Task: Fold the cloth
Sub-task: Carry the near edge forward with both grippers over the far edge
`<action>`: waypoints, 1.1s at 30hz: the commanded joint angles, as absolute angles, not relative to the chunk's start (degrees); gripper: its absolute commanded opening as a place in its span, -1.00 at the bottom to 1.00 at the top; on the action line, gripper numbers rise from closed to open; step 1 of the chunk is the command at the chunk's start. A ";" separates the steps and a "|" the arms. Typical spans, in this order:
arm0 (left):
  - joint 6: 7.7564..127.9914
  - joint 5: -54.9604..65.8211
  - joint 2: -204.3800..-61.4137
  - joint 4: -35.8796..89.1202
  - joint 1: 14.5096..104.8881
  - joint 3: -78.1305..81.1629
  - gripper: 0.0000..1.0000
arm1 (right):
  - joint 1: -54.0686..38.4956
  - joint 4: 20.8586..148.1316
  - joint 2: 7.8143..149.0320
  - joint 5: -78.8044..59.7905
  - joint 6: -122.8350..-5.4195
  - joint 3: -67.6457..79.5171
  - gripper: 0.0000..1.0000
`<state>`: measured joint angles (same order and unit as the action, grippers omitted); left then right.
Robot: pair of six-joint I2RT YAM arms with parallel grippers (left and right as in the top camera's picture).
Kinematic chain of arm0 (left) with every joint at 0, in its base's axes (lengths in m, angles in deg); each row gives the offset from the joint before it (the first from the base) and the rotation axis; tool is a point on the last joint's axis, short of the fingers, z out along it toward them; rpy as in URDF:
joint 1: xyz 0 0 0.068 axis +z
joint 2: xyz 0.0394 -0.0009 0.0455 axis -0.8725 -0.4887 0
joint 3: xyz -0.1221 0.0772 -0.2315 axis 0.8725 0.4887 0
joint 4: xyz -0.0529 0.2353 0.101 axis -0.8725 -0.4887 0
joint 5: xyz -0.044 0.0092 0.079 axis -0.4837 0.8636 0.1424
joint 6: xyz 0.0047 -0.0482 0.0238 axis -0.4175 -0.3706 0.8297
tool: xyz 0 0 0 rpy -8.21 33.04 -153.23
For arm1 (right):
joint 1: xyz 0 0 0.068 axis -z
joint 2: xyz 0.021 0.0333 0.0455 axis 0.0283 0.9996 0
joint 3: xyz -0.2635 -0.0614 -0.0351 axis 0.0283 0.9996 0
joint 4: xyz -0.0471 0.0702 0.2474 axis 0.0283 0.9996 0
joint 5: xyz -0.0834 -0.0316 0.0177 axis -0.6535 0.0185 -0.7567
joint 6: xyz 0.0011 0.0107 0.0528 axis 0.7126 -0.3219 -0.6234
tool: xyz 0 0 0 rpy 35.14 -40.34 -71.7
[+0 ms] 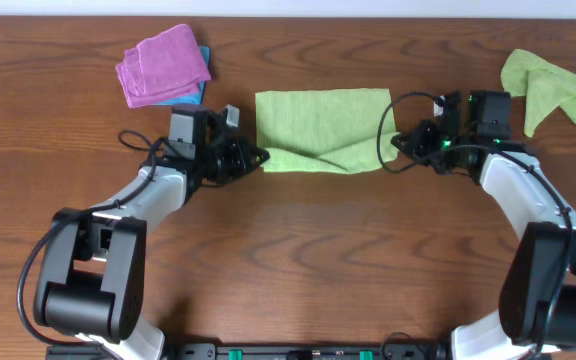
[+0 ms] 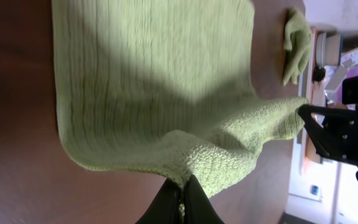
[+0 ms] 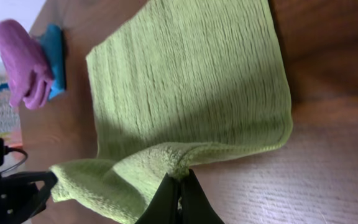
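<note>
Cloth (image 1: 323,120): near corners pinched shut in left claw (image 1: 263,157) and right claw (image 1: 397,143), edge raised between them for folding.

The overhead camera looks down at a slant on the worktop (image 1: 288,260) from well above. It takes in both arms, whose bases sit at 6 o'clock, and the green cloth (image 1: 323,130) at centre. The left wrist camera sits low and very near, just behind the left hand (image 1: 258,156). It faces 3 o'clock across the green cloth, its picture rolled on its side. The right wrist camera, equally near behind the right hand (image 1: 398,143), faces 9 o'clock and is likewise rolled. Both wrist views share the green cloth, and each sees the opposite hand. The left view reaches the spare green cloth (image 1: 548,85) and the right view the purple cloth (image 1: 163,62).
</note>
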<state>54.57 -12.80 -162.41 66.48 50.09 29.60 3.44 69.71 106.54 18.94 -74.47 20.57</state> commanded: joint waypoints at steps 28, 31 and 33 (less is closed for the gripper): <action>65.83 -4.34 -174.81 61.51 50.62 10.76 -0.89 | -0.52 59.00 114.34 10.11 -81.18 14.14 -0.97; 65.85 -4.03 -176.32 61.21 50.62 7.99 -0.89 | -0.41 59.00 115.72 9.96 -80.35 12.83 -0.97; 65.81 -4.01 -177.50 60.75 50.62 6.32 -0.89 | -0.37 58.98 116.29 9.21 -80.32 12.42 -0.97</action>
<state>64.80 -5.02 -175.59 61.25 50.20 8.86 -0.67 58.98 115.42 9.76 -81.55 14.06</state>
